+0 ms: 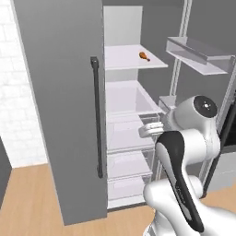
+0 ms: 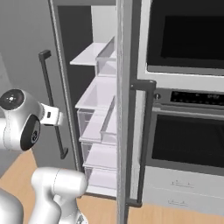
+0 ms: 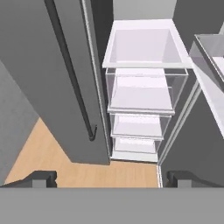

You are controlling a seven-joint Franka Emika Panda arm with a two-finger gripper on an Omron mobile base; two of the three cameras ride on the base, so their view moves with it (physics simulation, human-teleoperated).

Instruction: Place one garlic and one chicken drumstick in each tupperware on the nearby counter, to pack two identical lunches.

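Starting at your left in the left base view, you face the grey fridge door [image 1: 60, 106] with its long dark vertical handle [image 1: 97, 117]. Just right of the door the fridge interior [image 1: 126, 133] stands open: a white upper shelf [image 1: 131, 60], a white bin below it, then clear drawers [image 1: 129, 166] stacked down to the wooden floor [image 1: 27, 198].

On that upper shelf, toward its right side, you can see one chicken drumstick [image 1: 144, 56]. It is small, glossy and red-brown to orange, fatter at one end and tapering to a paler tip, lying on its side and touching nothing else.

Further right hangs the open right door with its clear door bins [image 1: 198, 53].

In the hand view the gripper [image 3: 109, 178] points at the drawer stack; its two dark fingertips [image 3: 41, 178] sit far apart at the bottom corners, so the jaws are spread wide with nothing between them.

In the right base view a built-in oven [image 2: 188, 100] stands right of the fridge.
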